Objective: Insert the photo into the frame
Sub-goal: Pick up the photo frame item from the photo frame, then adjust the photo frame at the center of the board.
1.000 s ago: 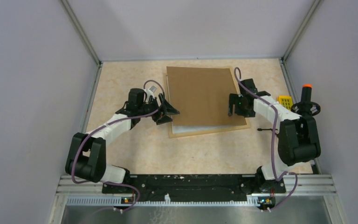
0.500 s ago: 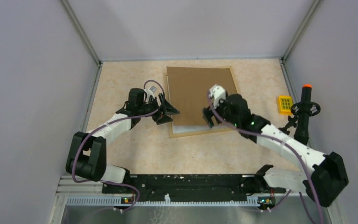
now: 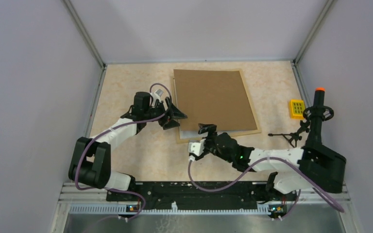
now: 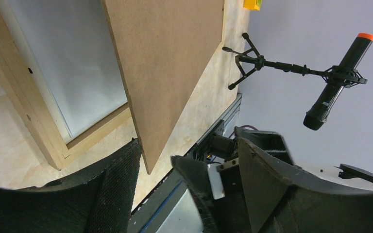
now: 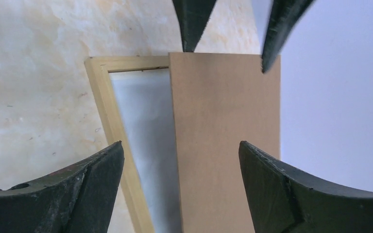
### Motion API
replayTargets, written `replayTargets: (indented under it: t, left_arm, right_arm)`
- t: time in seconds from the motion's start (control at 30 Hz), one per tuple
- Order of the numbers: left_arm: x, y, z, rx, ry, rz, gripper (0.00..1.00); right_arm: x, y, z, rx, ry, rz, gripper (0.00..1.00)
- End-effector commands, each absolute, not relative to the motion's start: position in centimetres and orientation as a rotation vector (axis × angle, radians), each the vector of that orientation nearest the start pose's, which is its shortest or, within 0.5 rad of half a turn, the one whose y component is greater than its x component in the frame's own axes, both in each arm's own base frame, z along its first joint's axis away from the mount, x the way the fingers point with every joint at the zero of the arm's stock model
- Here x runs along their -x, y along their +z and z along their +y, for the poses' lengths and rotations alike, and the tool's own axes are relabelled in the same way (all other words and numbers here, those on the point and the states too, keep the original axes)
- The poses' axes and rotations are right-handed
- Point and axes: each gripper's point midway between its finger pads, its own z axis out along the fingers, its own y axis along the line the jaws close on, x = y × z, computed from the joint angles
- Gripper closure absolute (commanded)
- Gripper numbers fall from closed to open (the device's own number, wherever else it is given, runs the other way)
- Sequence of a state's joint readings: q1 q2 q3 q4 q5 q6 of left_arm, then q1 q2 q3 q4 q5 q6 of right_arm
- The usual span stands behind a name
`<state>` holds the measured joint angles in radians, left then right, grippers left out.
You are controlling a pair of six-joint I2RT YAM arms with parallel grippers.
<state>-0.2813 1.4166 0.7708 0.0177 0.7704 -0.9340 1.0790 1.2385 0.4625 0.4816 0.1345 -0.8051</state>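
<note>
The frame (image 3: 179, 139) of light wood lies flat mid-table, mostly covered by a plain brown backing board (image 3: 213, 99) resting skewed on it. A pale sheet (image 3: 189, 132) shows inside the frame's near-left corner. The photo is hidden. My left gripper (image 3: 172, 116) hangs open at the frame's left edge, holding nothing. My right gripper (image 3: 199, 138) is open just in front of the near-left corner. In the right wrist view the empty right gripper (image 5: 179, 145) faces the frame (image 5: 102, 97), the pale sheet (image 5: 141, 121) and the board (image 5: 223, 121). The left wrist view shows the left gripper (image 4: 187, 143), frame (image 4: 43, 141) and board (image 4: 165, 58).
A small black tripod holding an orange-tipped microphone (image 3: 315, 114) stands at the right edge, with a yellow block (image 3: 297, 108) beside it. Grey walls close the table in on three sides. The right arm lies low across the near right of the table.
The right arm swung from the board's right edge round to the front, and its gripper now sits by the frame's near-left corner with jaws wider. The left arm stayed still.
</note>
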Motion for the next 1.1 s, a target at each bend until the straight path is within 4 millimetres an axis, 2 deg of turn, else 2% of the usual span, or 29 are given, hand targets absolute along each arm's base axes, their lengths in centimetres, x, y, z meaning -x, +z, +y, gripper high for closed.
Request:
replayTargets:
  t: [0.0, 0.17, 0.3, 0.5, 0.67, 0.97, 1.07]
  left_arm:
    - [-29.8, 17.9, -24.1, 0.197, -1.516, 2.286, 0.23]
    - [-29.8, 18.0, -24.1, 0.197, -1.511, 2.285, 0.24]
    - [-29.8, 18.1, -24.1, 0.197, -1.513, 2.285, 0.24]
    - [-29.7, 18.0, -24.0, 0.204, -1.510, 2.286, 0.24]
    - [-29.7, 18.1, -23.9, 0.209, -1.506, 2.284, 0.24]
    - [-29.5, 18.0, -23.9, 0.217, -1.504, 2.289, 0.24]
    - [-29.4, 18.0, -23.8, 0.216, -1.497, 2.291, 0.23]
  right_arm:
    - [-24.7, 15.9, 31.9, 1.399, -0.232, 0.986, 0.16]
    - [-26.5, 14.6, 32.7, 1.417, -0.417, 0.969, 0.21]
    - [-27.2, 14.0, 33.2, 1.406, -0.472, 0.961, 0.30]
    - [-27.8, 12.6, 33.5, 1.382, -0.504, 0.987, 0.52]
    - [-28.0, 11.6, 33.5, 1.333, -0.534, 0.996, 0.63]
    - [-27.9, 10.5, 33.7, 1.228, -0.527, 1.003, 0.97]
    - [-28.0, 10.2, 33.6, 1.215, -0.531, 1.013, 1.00]
